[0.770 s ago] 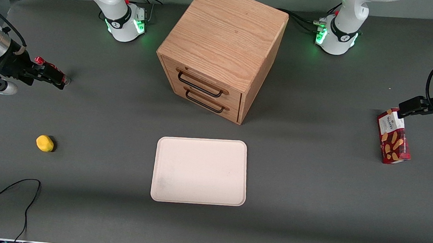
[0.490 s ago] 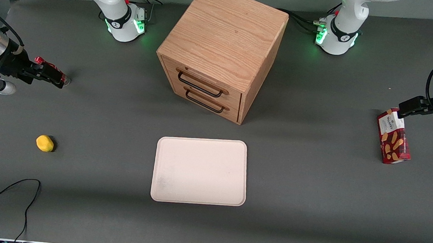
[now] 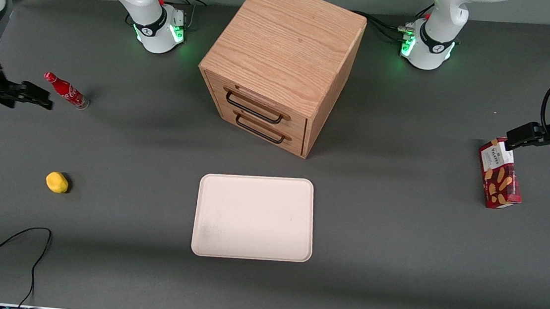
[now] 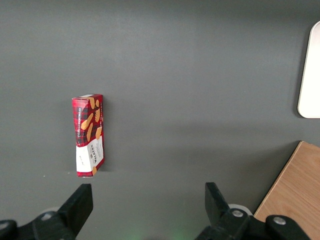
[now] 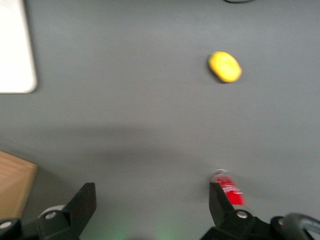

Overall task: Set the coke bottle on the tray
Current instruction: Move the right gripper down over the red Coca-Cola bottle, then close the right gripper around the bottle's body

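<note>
- The gripper [image 3: 43,99] hangs at the working arm's end of the bench, high over the dark grey bench [image 3: 395,264]; its two fingers are spread wide apart with nothing between them, as the right wrist view shows [image 5: 150,200].
- The coke bottle [image 3: 65,90] stands on the bench well below the gripper's fingertips, apart from them and free of any grasp. It is upright, though it looks slanted in the front view, with its red cap toward the robot bases and its clear base on the bench. In the right wrist view it [image 5: 229,190] appears close to one finger and outside the gap.
- A small yellow object [image 3: 57,182] lies on the bench nearer to the front camera than the coke bottle, toward the same end of the bench.
- A black cable [image 3: 7,250] loops near the front corner of the bench at that end.
- The wooden drawer cabinet [image 3: 283,65] sits mid-bench, its two black handles turned toward the front camera.
- The tray [image 3: 254,217] lies flat in front of the cabinet, nearer to the front edge of the bench, well apart from the coke bottle; nothing rests on it.
- A red biscuit box [image 3: 499,173] lies at the parked arm's end of the bench.
</note>
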Available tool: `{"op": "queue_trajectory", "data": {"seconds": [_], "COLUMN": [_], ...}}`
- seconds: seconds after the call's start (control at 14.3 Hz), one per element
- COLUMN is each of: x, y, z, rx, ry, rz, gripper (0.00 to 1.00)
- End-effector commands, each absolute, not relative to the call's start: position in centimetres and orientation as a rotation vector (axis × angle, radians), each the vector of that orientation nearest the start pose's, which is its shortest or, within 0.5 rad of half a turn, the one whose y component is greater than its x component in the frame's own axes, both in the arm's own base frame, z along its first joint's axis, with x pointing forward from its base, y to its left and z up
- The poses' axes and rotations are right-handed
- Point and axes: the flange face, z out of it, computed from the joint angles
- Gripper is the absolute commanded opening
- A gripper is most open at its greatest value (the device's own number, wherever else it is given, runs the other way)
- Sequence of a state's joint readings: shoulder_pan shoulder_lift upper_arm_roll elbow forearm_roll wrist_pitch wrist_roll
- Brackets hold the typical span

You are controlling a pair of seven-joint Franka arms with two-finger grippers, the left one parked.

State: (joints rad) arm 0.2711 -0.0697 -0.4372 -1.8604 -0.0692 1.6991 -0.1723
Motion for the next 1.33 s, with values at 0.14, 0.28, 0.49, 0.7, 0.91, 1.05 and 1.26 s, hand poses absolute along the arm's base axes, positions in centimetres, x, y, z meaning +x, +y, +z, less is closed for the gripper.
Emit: {"op": "queue_trajectory", "data": {"seconds": [0.14, 0.28, 0.49, 0.7, 0.91, 1.05, 1.26], "x": [44.5, 42.1, 38.4, 35.9, 34.3, 33.8, 33.1], "y": [-16.0, -18.0, -20.8, -23.2, -23.6, -23.7, -24.2], "z": [48.0, 45.8, 41.3, 36.5, 34.2, 33.3, 32.6], "rx": [-3.156, -3.143, -3.143, -3.127, -3.099, -3.107, -3.111], "ry": [-0.254, -0.278, -0.336, -0.397, -0.362, -0.378, -0.375], "rz": [0.088, 0.115, 0.075, 0.024, 0.058, 0.065, 0.095], "gripper": [1.0, 1.0, 1.0, 1.0, 1.0, 1.0, 1.0]}}
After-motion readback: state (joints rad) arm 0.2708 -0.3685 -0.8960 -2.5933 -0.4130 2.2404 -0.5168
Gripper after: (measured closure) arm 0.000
